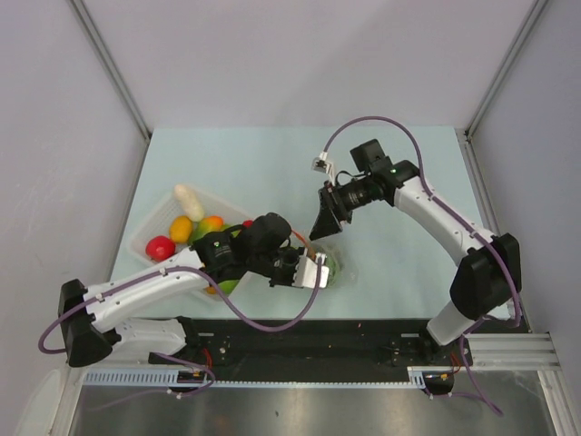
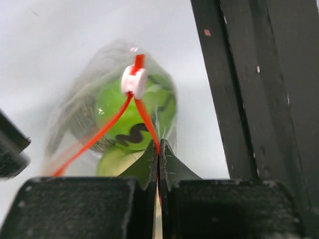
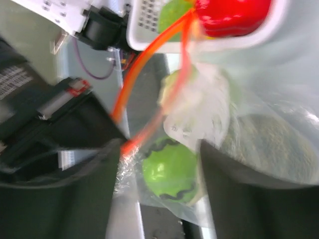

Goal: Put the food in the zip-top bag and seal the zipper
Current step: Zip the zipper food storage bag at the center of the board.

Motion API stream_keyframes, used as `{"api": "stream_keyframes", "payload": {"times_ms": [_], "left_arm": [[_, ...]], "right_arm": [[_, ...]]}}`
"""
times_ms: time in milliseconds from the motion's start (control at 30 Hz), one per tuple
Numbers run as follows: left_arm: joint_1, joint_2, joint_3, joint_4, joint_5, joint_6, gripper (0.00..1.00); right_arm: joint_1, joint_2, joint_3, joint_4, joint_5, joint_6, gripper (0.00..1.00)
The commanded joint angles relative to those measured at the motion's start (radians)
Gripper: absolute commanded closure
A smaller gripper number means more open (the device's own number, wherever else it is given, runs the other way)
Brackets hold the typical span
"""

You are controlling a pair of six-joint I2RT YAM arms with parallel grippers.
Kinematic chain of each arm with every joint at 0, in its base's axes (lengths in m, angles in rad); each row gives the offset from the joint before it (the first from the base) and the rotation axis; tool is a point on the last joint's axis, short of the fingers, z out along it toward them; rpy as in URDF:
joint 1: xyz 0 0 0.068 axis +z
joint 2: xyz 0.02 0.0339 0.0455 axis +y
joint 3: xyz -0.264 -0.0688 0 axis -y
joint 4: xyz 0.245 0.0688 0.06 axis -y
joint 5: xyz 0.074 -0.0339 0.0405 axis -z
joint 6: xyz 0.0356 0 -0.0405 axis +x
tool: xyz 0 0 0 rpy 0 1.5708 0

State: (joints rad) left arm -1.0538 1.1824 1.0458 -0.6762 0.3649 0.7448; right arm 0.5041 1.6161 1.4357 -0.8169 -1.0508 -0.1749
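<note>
One zipper point(image 2: 133, 82) — runs straight out from left gripper point(image 2: 158, 150).

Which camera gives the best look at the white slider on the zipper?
The left wrist view: the slider sits sharp and central there. The right wrist view shows only the zipper as a blurred orange strip; from the top, the slider is too small to tell.

L hand point(image 2: 158, 164) fingers pinched shut, arm bent low; R hand point(image 1: 325, 227) fingers spread, arm reaching inward.
</note>
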Motion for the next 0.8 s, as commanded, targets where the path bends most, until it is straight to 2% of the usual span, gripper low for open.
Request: {"api": "stream_keyframes", "payload": {"times_ms": [0,33,133,200,300,400,533,633,767], "left_arm": [[-0.005,0.006,0.092,0.144,0.028,-0.226,1.00],[-0.005,0.019,0.097,0.153,0.028,-0.278,1.00],[-0.003,0.036,0.102,0.193,0.045,-0.337,1.00],[-0.003,0.048,0.106,0.222,0.046,-0.351,1.00],[0.006,0.074,0.138,0.222,0.090,-0.355,1.00],[0.032,0.103,0.180,0.199,0.140,-0.369,1.00],[0.057,0.122,0.214,0.153,0.206,-0.352,1.00],[0.060,0.111,0.214,0.141,0.233,-0.314,1.00],[0.060,0.111,0.220,0.098,0.281,-0.275,1.00]], "right_arm": [[-0.115,-0.155,-0.012,0.054,0.090,-0.037,0.22],[-0.146,-0.200,-0.033,0.073,0.089,-0.032,0.19],[-0.261,-0.373,-0.136,0.142,0.090,-0.041,0.17],[-0.288,-0.505,-0.225,0.180,0.124,-0.090,0.17],[-0.286,-0.652,-0.351,0.217,0.143,-0.156,0.22],[-0.234,-0.734,-0.440,0.251,0.162,-0.195,0.28],[-0.121,-0.814,-0.504,0.271,0.235,-0.236,0.28],[-0.033,-0.831,-0.549,0.312,0.296,-0.238,0.28],[0.013,-0.809,-0.567,0.361,0.333,-0.261,0.29]]}}
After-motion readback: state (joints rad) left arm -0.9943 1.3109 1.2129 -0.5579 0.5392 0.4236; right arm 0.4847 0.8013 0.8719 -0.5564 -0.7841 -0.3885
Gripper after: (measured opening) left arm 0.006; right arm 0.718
